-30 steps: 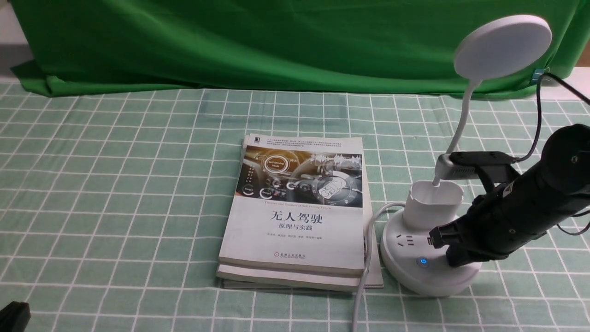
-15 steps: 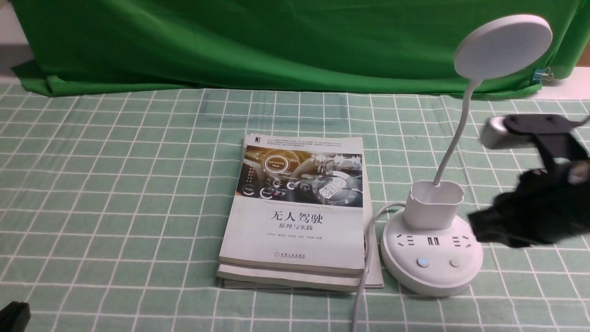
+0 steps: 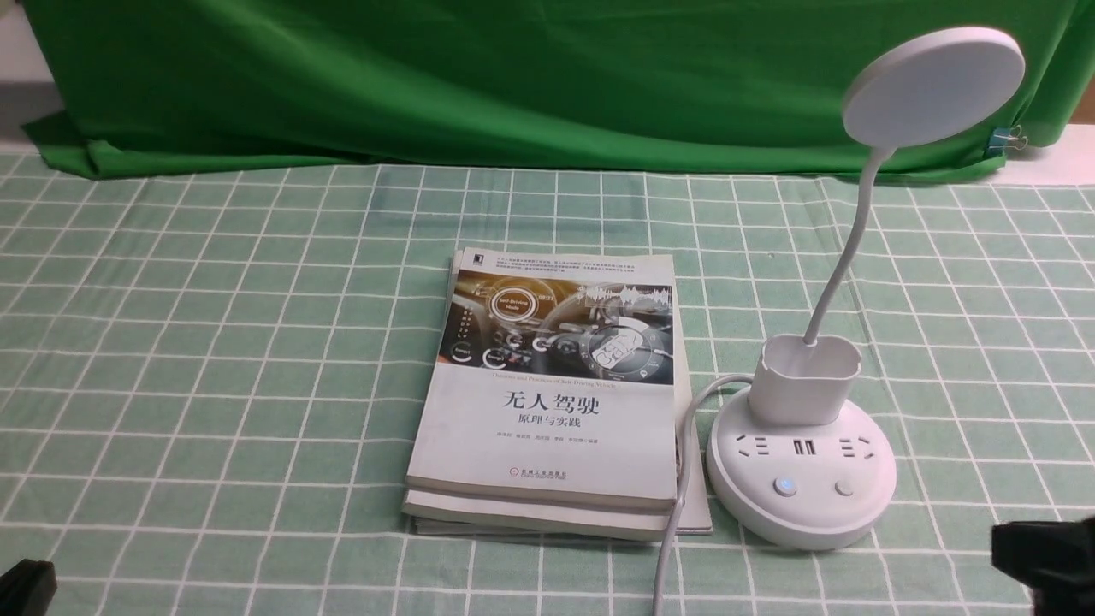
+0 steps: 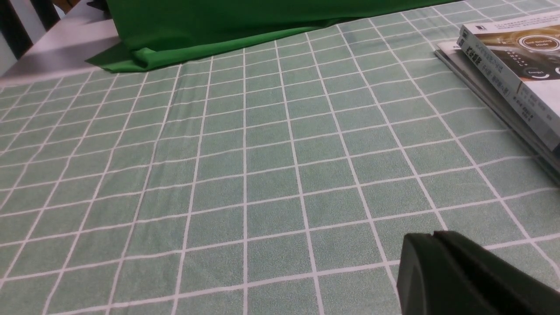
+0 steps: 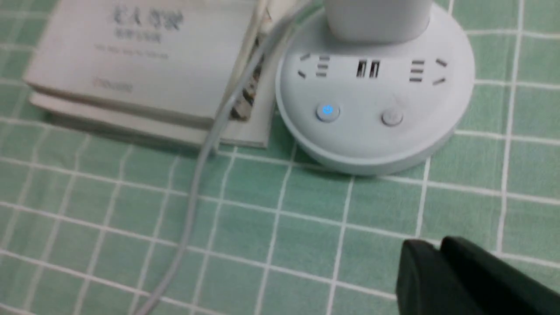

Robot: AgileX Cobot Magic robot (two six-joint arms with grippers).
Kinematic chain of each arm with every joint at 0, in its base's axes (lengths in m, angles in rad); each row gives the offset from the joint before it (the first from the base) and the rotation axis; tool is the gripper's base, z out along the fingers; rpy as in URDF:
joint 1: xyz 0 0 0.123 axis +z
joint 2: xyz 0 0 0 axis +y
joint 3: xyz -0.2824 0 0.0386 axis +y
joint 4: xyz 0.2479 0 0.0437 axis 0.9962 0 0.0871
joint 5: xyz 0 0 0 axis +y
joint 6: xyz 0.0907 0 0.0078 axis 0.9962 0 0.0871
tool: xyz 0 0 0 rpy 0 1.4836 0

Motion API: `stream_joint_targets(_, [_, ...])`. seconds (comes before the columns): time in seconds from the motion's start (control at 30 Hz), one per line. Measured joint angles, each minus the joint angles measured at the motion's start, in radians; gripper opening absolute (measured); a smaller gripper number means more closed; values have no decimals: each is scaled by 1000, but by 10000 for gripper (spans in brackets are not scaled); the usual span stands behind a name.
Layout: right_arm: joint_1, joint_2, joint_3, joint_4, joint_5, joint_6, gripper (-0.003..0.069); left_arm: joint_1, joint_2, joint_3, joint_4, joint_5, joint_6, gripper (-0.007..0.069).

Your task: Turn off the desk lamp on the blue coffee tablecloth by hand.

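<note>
Lamp position: desk lamp [image 3: 804,385] stood upright on the right half of the checked tablecloth [image 3: 214,342], just right of the books [image 3: 552,411].
Lamp parts: round disc head [image 3: 934,85] sat high on a thin curved neck [image 3: 847,257], which rose out of the cup holder [image 3: 804,376] on the round base [image 3: 800,513].
Buttons: left button [image 5: 328,110] glowed blue; right button [image 5: 391,117] showed no light.
Cord: white cord [image 3: 680,479] left the base on its left side and ran toward the near edge, along the books' right side.
Books: a flat stack lay mid-cloth, with a Chinese title on the top cover.
Right gripper: right gripper [image 5: 437,247] sat low at the near right corner, apart from the base and touching nothing. Its tips lay close together, but in the blur I could not tell whether the jaws were closed.
Left gripper: left gripper [image 4: 433,236] sat low over bare cloth at the near left corner, jaws closed together and empty.
Backdrop: a dark green backdrop [image 3: 470,77] hung along the far edge.
</note>
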Motion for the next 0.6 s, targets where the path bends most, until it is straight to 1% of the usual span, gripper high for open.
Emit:
stream_joint_targets(0.17, [0,-94,2,-9,-17,1,74,0,0,0,0,0,0,0])
stream_joint_targets(0.23, [0,-113,2,-23,-42,1,66,0,0,0,0,0,0,0])
stream_joint_targets(0.3, [0,-126,17,-38,-105,0,39,0,0,0,0,0,0,0])
stream_joint_targets(0.37, [-6,-151,50,-65,-187,-1,29,0,0,0,0,0,0,0])
stream_joint_targets(0.43, [-46,-209,127,-91,-288,-1,29,0,0,0,0,0,0,0])
stream_joint_targets(0.6, [-165,-419,331,-139,-433,-15,29,0,0,0,0,0,0,0])
